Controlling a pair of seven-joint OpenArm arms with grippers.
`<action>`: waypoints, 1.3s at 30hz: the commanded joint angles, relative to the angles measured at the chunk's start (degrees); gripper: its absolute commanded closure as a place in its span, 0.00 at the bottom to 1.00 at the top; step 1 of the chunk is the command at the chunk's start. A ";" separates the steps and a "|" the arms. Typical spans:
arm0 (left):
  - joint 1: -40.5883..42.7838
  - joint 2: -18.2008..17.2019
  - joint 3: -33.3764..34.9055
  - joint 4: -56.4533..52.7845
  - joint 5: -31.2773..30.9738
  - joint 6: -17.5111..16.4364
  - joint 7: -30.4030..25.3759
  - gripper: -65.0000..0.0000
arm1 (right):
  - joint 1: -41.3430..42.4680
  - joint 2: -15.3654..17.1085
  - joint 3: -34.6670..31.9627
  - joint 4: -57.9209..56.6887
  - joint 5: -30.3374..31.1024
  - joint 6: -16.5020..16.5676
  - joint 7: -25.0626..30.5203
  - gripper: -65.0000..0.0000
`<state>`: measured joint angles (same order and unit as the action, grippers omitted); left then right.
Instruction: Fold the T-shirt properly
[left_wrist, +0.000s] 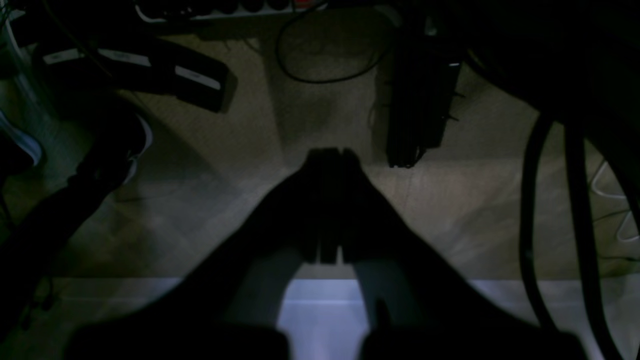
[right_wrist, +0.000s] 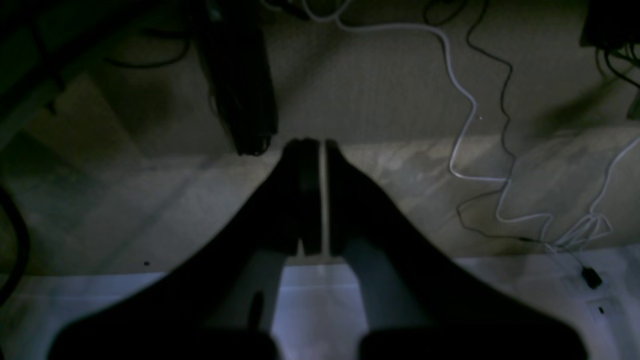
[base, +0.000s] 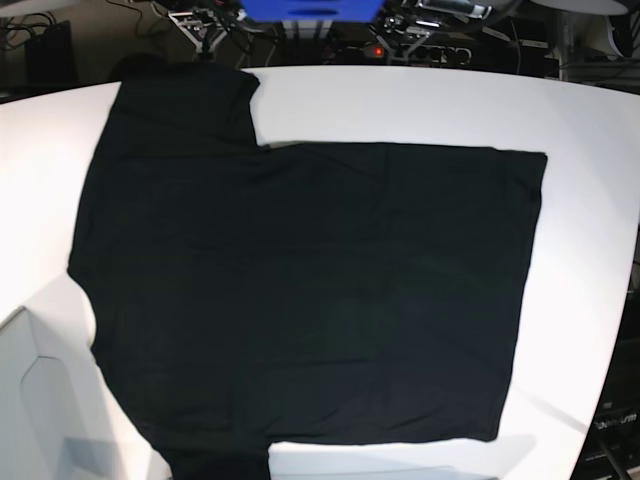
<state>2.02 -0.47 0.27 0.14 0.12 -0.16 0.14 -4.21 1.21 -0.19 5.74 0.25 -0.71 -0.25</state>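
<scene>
The black T-shirt (base: 310, 290) lies spread flat on the white table (base: 590, 120) in the base view. Its sleeves are at the left and its straight hem at the right. No print or label shows. Both grippers appear small at the far edge of the base view. In the left wrist view my left gripper (left_wrist: 331, 152) is dark, its fingers pressed together with nothing between them. It hangs over carpet floor beyond a white table edge (left_wrist: 325, 300). In the right wrist view my right gripper (right_wrist: 322, 145) shows only a thin slit between its fingers and holds nothing, also over the floor.
White and black cables (right_wrist: 465, 115) lie on the carpet. A black upright bar (left_wrist: 420, 100) stands ahead of the left gripper, and one (right_wrist: 240, 85) ahead of the right. A blue box (base: 310, 10) and gear sit behind the table. A white panel (base: 40, 400) stands at the front left.
</scene>
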 joint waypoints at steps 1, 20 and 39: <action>0.48 -0.01 -0.14 0.08 -0.08 0.03 -0.10 0.99 | -0.94 -0.11 -0.12 0.28 -0.12 1.02 -0.32 1.00; 18.24 -5.11 0.03 23.55 -0.16 -0.14 0.25 1.00 | -11.22 -0.20 -0.03 7.93 -0.12 0.93 -0.32 1.00; 40.57 -9.33 -0.23 52.39 -0.25 -0.14 -0.10 1.00 | -40.06 -0.29 -0.12 52.24 -0.12 1.02 -6.30 1.00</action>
<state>41.56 -9.61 0.05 52.27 -0.12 -0.12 0.64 -43.27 0.91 -0.40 57.84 0.23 -0.67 -7.05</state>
